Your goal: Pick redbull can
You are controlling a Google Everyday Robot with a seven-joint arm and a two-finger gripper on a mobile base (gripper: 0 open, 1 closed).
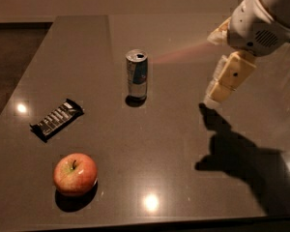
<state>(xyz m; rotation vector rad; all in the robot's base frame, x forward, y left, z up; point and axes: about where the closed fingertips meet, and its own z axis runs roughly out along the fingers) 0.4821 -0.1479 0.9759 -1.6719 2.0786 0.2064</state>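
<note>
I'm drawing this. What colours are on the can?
Silver and blue, best in the camera view. The gripper hangs above the table, apart from the redbull can.

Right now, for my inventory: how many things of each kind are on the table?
Redbull can: 1
Candy bar: 1
Apple: 1
Metal container: 1
Total: 4
The gripper hangs over the table, right of the can in the view, apart from it.
</note>
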